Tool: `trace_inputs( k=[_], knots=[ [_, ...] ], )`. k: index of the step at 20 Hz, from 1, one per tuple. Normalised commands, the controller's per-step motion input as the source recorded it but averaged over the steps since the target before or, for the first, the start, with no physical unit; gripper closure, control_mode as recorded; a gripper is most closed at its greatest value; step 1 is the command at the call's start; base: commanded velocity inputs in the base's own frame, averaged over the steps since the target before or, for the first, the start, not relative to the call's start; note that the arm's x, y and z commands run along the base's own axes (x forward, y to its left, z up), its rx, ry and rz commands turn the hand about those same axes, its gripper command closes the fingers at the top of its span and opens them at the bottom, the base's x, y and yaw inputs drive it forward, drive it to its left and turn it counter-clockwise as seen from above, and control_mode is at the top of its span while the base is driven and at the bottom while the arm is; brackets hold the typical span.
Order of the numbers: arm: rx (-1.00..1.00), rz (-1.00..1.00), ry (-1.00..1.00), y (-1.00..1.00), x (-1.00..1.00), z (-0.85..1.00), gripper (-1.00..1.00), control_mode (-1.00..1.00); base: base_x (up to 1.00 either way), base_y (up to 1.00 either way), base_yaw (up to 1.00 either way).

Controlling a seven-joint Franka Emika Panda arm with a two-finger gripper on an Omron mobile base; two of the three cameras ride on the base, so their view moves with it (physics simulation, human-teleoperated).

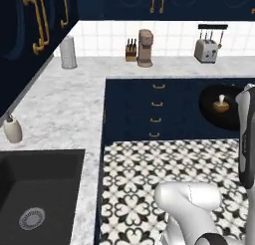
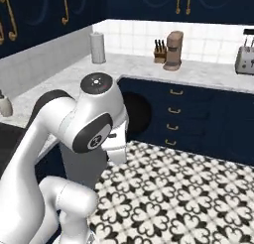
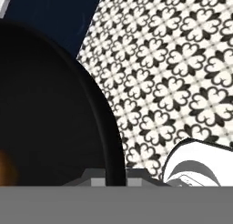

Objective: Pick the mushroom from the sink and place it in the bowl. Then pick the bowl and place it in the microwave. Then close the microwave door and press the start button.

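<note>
We've got the bowl (image 1: 221, 107) up in the air, out over the patterned floor (image 1: 164, 164) in front of the dark drawers (image 1: 157, 109), with the mushroom (image 1: 221, 105) sitting inside it, stem up. From the hand camera the bowl's rim (image 3: 107, 136) runs right between the fingers, so we read the hand (image 3: 116, 180) as pinched nearly closed on that thin edge. The sink (image 1: 45, 189) is off to our left, set in the marble tabletop (image 1: 64, 109), well apart from the bowl.

The worry here is that one-sided rim grip: the bowl hangs off the fingers, and a quick swing could tilt it and roll the mushroom out onto the floor. The rim could also slip in the pinch. Carry it slow and level toward the microwave.
</note>
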Motion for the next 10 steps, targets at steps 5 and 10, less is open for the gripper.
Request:
trace_inputs(
  k=[5,10],
  knots=[
    [0.0,0.0,0.0,0.0,0.0,0.0,1.0,1.0,0.03,-0.15,-1.0],
    [0.0,0.0,0.0,0.0,0.0,0.0,1.0,1.0,0.09,-0.34,-0.99]
  ],
)
